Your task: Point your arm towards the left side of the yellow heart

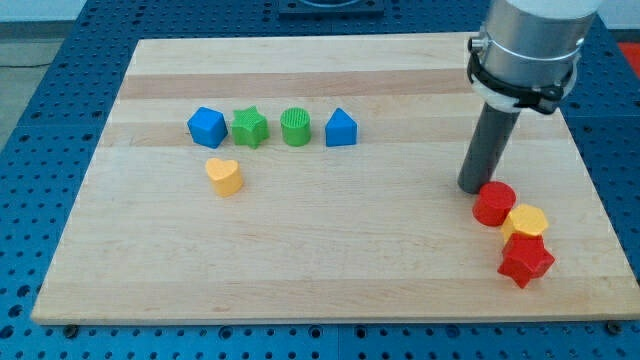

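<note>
Camera view: my tip (473, 186) rests on the tabletop (330, 270) at the view's right, just left of the red cylinder (494, 204) and so close that I cannot tell whether they touch. I carry no gripper, only this rod, so there is nothing to open or close and nothing held.

The heart (224, 175) lies well apart from me, toward the view's left, just below the gap between the blue cube (206, 127) and the green star (249, 128). I need to end up on its left side, which is its far side from where I stand.

What could go wrong, as I judge it:
- A straight run across would meet the heart's right side first and shove it leftward, so I would be chasing it.
- Skirting above it is tight: the row of 4 blocks, which also includes the green cylinder (296, 127) and the blue prism (341, 128), sits near its top, and I could knock the cube or star.
- Setting off carelessly could drag the red cylinder along.
Passing below the heart looks safest.

The heart is small, yellow-orange, with 2 rounded lobes toward the view's left and top and its point toward the lower right. It stands alone, touching nothing.
</note>
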You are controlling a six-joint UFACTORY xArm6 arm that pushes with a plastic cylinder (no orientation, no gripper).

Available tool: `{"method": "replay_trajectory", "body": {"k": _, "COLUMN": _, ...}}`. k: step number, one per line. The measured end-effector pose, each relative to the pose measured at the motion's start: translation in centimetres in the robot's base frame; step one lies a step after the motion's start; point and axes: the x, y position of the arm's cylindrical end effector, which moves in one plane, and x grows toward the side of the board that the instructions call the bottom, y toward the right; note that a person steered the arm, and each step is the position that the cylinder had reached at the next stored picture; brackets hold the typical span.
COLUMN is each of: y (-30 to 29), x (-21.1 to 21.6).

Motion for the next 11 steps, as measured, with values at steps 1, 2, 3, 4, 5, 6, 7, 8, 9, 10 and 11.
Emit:
{"method": "replay_trajectory", "body": {"k": 1, "y": 0.0, "x": 0.9}}
{"method": "replay_trajectory", "body": {"k": 2, "y": 0.0, "x": 1.8}}
{"method": "replay_trajectory", "body": {"k": 3, "y": -1.9, "x": 1.7}}
{"method": "replay_trajectory", "body": {"k": 4, "y": -9.2, "x": 1.8}}
{"method": "replay_trajectory", "body": {"k": 5, "y": -19.7, "x": 1.8}}
{"method": "replay_trajectory", "body": {"k": 6, "y": -29.1, "x": 1.8}}
{"method": "replay_trajectory", "body": {"k": 7, "y": -34.7, "x": 1.0}}
{"method": "replay_trajectory", "body": {"k": 8, "y": -35.2, "x": -2.0}}
{"method": "replay_trajectory", "body": {"k": 9, "y": -31.6, "x": -2.4}}
{"method": "replay_trajectory", "body": {"k": 10, "y": -27.1, "x": -1.3}}
{"method": "replay_trajectory", "body": {"k": 11, "y": -22.1, "x": 0.5}}
